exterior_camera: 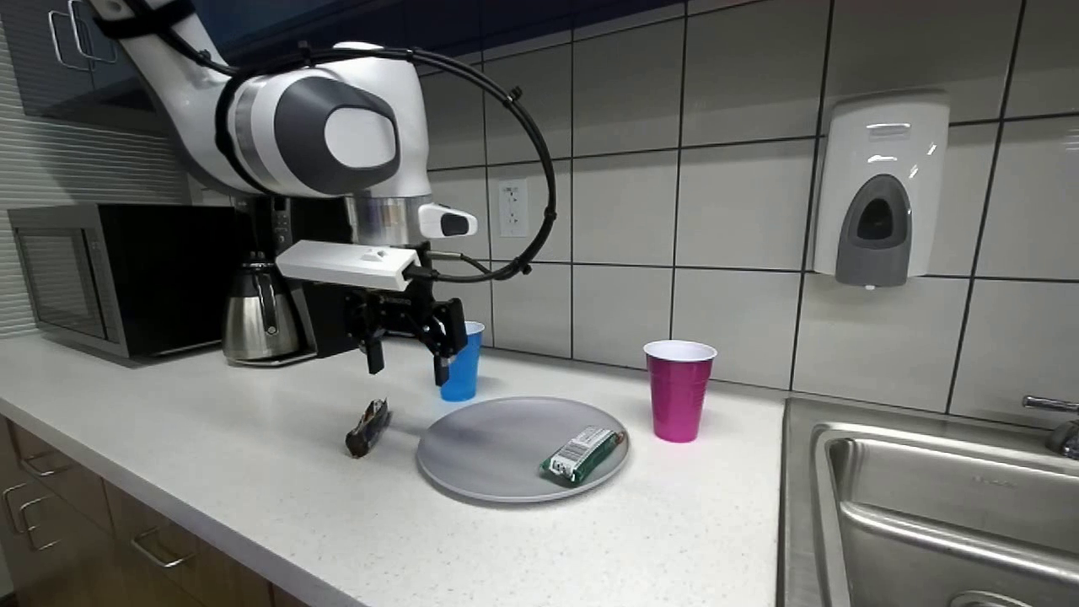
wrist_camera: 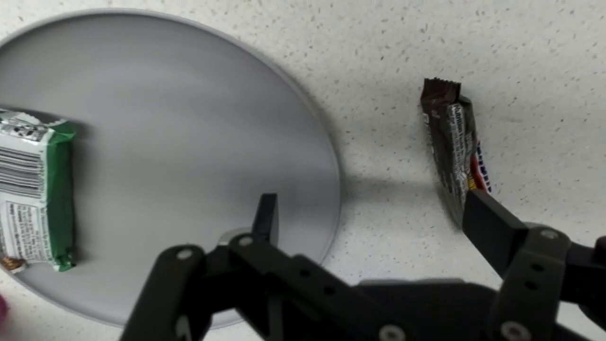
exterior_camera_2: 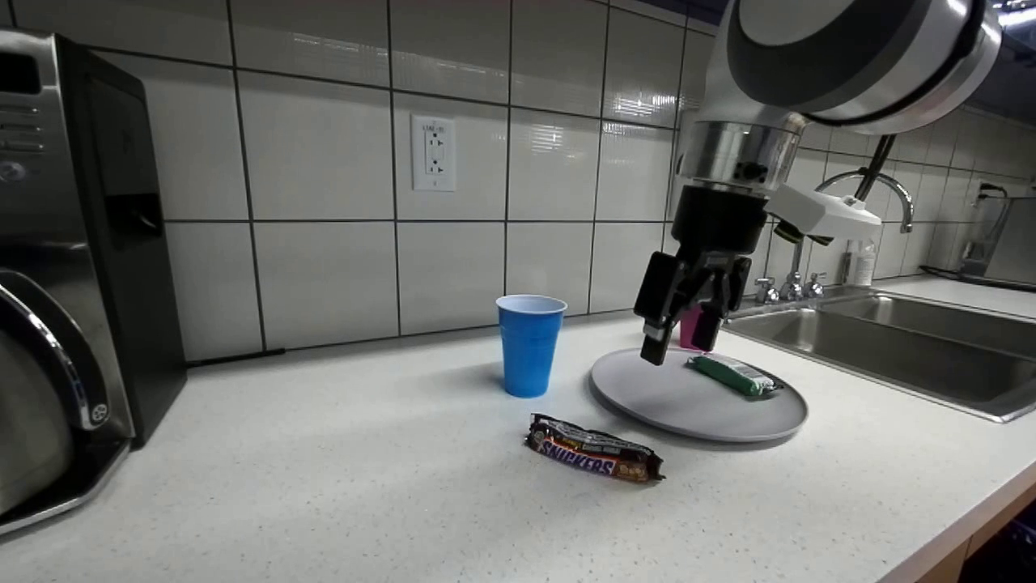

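My gripper hangs above the counter with its jaws wide apart and nothing between them. A dark Snickers bar lies on the counter beside a grey plate. On that plate rests a green-and-white wrapped bar, away from the gripper. In the wrist view the jaws span the plate's edge, and one finger hides the lower end of the Snickers bar. A blue cup stands upright behind, partly covered by a finger in an exterior view.
A magenta cup stands past the plate, near the tiled wall. Beyond it is a steel sink. A coffee maker with a steel carafe and a microwave occupy the opposite end. A soap dispenser hangs on the wall.
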Robot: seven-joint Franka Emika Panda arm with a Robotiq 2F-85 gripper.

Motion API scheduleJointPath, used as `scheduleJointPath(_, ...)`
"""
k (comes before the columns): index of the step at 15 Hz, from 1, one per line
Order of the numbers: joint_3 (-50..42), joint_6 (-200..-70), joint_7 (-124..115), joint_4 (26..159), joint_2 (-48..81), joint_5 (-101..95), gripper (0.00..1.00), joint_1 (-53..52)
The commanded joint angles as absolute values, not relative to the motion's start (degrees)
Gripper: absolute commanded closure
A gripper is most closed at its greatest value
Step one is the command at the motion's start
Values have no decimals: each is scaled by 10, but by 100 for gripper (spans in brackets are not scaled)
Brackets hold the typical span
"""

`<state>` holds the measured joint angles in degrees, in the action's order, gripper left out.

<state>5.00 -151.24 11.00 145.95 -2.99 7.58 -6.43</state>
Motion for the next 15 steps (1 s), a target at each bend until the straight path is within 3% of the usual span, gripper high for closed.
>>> scheduleJointPath(1, 61, -1486, 139, 1467, -53, 93, 0, -81)
scheduleJointPath(15, 84, -1497, 194, 1445, 0, 75, 0, -112)
